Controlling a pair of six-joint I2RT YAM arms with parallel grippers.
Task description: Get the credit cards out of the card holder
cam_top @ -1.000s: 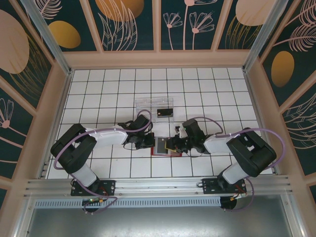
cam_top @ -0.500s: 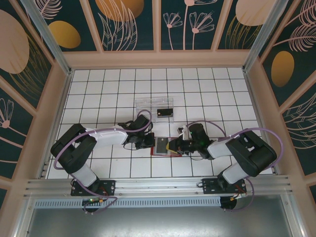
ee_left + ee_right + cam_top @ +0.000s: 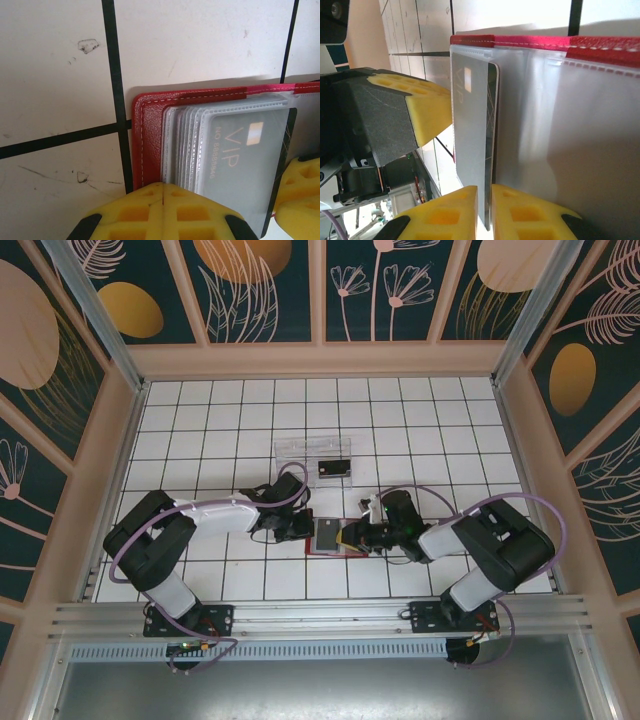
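Red wallet (image 3: 335,537), lying open. Left pincer (image 3: 162,195): pressed together, pinning the wallet's left edge. Right pincer (image 3: 485,210): pinching a dark card (image 3: 472,125) near the wallet's middle. Step: card extraction; next, likely a straight outward pull.

My yellow-padded gripper (image 3: 162,195) sits closed at the red stitched card holder (image 3: 149,135), a dark VIP card (image 3: 240,165) in its clear sleeve (image 3: 179,145)

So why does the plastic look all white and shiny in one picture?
Right wrist view: light glares off the clear sleeves of the red wallet and whitens the tiles above. Left wrist view: softer light, so VIP on the card is readable.
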